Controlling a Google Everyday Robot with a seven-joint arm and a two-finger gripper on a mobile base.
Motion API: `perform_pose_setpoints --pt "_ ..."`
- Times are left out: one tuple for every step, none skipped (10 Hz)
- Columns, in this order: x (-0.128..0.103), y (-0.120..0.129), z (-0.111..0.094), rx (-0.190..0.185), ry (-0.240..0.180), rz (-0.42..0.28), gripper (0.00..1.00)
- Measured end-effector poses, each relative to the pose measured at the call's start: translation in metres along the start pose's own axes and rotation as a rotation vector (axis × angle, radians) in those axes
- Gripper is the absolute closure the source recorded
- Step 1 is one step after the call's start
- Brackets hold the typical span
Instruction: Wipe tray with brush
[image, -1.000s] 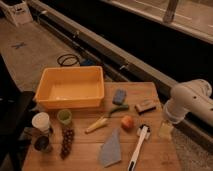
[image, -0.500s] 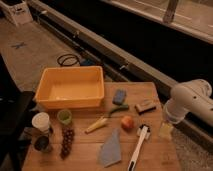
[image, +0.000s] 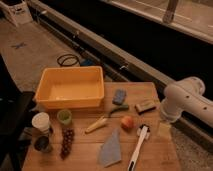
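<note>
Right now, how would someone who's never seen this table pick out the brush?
Start at the big yellow tray at the table's back left, then look to the front right. The brush lies there between the grey cloth and the gripper hanging at the right. It alone is long, slim and white-handled with a dark head.

The tray (image: 70, 104) was yellow-orange, at ten o'clock on the brown wooden table (image: 85, 161). The brush (image: 136, 150), at five o'clock, had a white handle and a dark head. Near the centre lay a blue sponge (image: 119, 96), a tan block (image: 145, 105) with a dark underside, and a red-orange fruit (image: 127, 122). At seven o'clock were a grey-blue cloth (image: 111, 149), a green cup (image: 64, 117) and dark red grapes (image: 66, 142). The gripper (image: 164, 130), pale tan beneath the white arm (image: 185, 102), hung at three o'clock.
</note>
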Motion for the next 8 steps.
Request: perform_pose_setpoints --pt "-0.012 0.003 0.002 -0.005 0.011 -0.045 0.20" --pt "-0.027 0.009 0.009 -0.019 0.034 -0.113 0.20" --pt "-0.039 0.018 0.022 -0.045 0.044 -0.174 0.20" --pt "-0.043 0.026 0.031 -0.063 0.048 -0.217 0.20" --pt "-0.048 0.041 0.042 -0.090 0.048 -0.309 0.20" --pt "-0.052 0.058 0.051 -0.115 0.042 -0.424 0.20" --pt "-0.053 0.069 0.057 -0.126 0.031 -0.504 0.20" --pt "-0.052 0.077 0.061 -0.130 0.022 -0.582 0.20"
